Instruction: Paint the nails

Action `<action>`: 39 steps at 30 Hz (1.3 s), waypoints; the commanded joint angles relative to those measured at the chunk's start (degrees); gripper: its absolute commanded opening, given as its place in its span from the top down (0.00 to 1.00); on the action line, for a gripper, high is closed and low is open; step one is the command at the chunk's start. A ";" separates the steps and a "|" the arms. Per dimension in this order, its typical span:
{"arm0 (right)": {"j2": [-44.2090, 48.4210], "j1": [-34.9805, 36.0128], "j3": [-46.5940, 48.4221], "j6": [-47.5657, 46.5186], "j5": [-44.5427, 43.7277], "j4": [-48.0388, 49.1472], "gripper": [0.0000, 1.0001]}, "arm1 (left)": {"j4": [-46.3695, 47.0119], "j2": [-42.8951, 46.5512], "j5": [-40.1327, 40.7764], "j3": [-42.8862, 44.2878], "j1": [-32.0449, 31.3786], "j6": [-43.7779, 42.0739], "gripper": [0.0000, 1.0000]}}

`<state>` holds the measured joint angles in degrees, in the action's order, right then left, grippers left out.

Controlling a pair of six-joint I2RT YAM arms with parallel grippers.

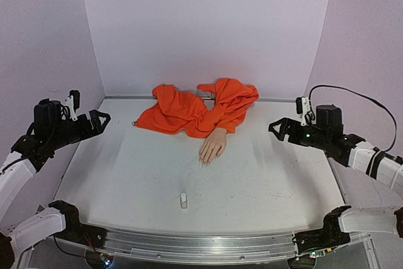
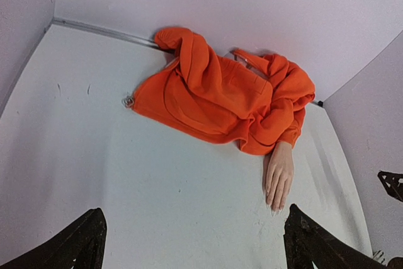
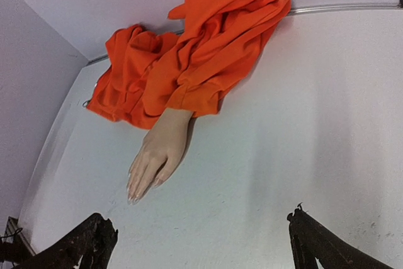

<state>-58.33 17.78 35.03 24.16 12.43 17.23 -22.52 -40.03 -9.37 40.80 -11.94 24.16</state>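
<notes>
A flesh-coloured mannequin hand (image 1: 213,147) lies palm down on the white table, its wrist in an orange sleeve (image 1: 198,110). Its pale glossy nails (image 1: 203,162) point toward the near edge; they also show in the left wrist view (image 2: 274,208) and the right wrist view (image 3: 131,199). A small white bottle (image 1: 183,200) stands near the front edge, in front of the hand. My left gripper (image 1: 99,120) is open and empty, high at the left. My right gripper (image 1: 277,128) is open and empty, high at the right. Both are well apart from the hand.
The crumpled orange garment (image 2: 220,92) lies against the back wall. Lilac walls close in the table (image 1: 126,174) at the back and both sides. A metal rail (image 1: 201,244) runs along the near edge.
</notes>
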 commanded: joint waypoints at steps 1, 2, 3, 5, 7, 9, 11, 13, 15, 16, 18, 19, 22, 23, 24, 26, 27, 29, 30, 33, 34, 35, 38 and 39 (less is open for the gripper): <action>-3.72 7.35 3.82 2.81 0.73 0.50 0.02 | 2.90 -3.71 -7.26 -0.53 0.45 2.78 0.01; -4.77 9.60 4.32 3.01 0.06 0.49 0.02 | 3.00 -4.52 -8.15 -0.55 0.46 3.07 0.00; -6.00 12.06 4.87 3.09 -0.91 0.47 0.02 | 3.10 -5.51 -9.17 -0.55 0.47 3.49 0.00; -8.79 17.71 6.57 3.14 -2.79 0.35 0.02 | 3.38 -6.99 -10.91 -0.62 0.46 4.17 0.01; -11.14 22.66 8.36 3.18 -4.26 0.14 0.02 | 3.72 -8.02 -12.17 -0.98 0.37 4.94 0.01; -14.15 27.59 10.46 2.82 -5.17 -0.35 0.02 | 4.29 -8.60 -12.71 -1.68 0.18 5.58 0.01; -17.22 32.61 12.83 2.32 -6.79 -1.30 0.02 | 4.96 -9.06 -13.16 -2.44 0.03 6.19 0.01; -19.91 37.37 15.45 1.73 -7.61 -2.28 0.02 | 5.74 -9.51 -13.53 -3.01 -0.24 6.61 0.01; -23.09 41.25 18.18 2.06 -8.32 -3.47 0.03 | 6.48 -9.99 -13.77 -3.37 -0.52 6.90 0.00; -24.78 43.02 19.55 2.47 -8.89 -4.18 0.04 | 6.75 -10.33 -13.84 -3.42 -0.67 7.03 0.01; -28.52 46.47 22.97 3.25 -10.60 -6.26 0.06 | 7.33 -10.88 -13.96 -3.53 -0.91 7.29 0.01; -30.64 47.98 24.94 3.68 -11.90 -7.90 0.08 | 7.65 -11.23 -13.95 -3.54 -1.11 7.43 0.00; -36.58 52.25 31.20 5.57 -19.73 -13.67 0.12 | 8.36 -11.78 -14.06 -3.83 -1.71 7.65 0.01; -38.21 53.31 32.80 6.57 -21.88 -15.24 0.14 | 8.48 -11.76 -14.16 -3.94 -1.82 7.64 0.01; -39.81 54.05 34.05 7.80 -23.66 -16.35 0.18 | 8.46 -11.67 -14.21 -4.09 -1.88 7.65 0.00; -42.51 55.11 35.70 9.74 -25.21 -17.20 0.26 | 8.54 -11.32 -14.30 -4.31 -1.94 7.61 0.01; -43.89 55.46 36.23 10.68 -25.57 -17.23 0.29 | 8.51 -11.10 -14.36 -4.40 -1.96 7.55 0.00; -46.58 56.33 37.60 12.23 -26.93 -19.48 0.36 | 8.49 -10.83 -14.53 -4.41 -2.03 7.57 0.00; -47.86 56.74 38.51 13.08 -27.95 -20.54 0.37 | 8.48 -10.76 -14.68 -4.37 -2.05 7.57 0.00; -50.83 58.00 40.90 14.47 -29.86 -22.16 0.39 | 8.55 -10.76 -15.19 -4.15 -2.04 7.42 0.01; -51.56 58.18 41.32 14.97 -29.86 -22.24 0.41 | 8.56 -10.76 -15.30 -4.08 -2.03 7.38 0.01; -52.51 58.35 41.80 15.20 -29.66 -22.24 0.42 | 8.51 -10.77 -15.33 -4.06 -2.05 7.41 0.00; -54.37 58.93 43.17 15.62 -29.98 -22.33 0.47 | 8.52 -10.68 -15.33 -4.14 -2.14 7.45 0.01; -54.76 59.07 43.41 15.71 -30.08 -22.33 0.50 | 8.51 -10.60 -15.35 -4.22 -2.13 7.39 0.00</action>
<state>-111.70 75.90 74.94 37.80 -14.63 -2.33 -16.80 -51.77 -23.86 36.60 -13.85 31.57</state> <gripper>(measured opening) 0.543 0.994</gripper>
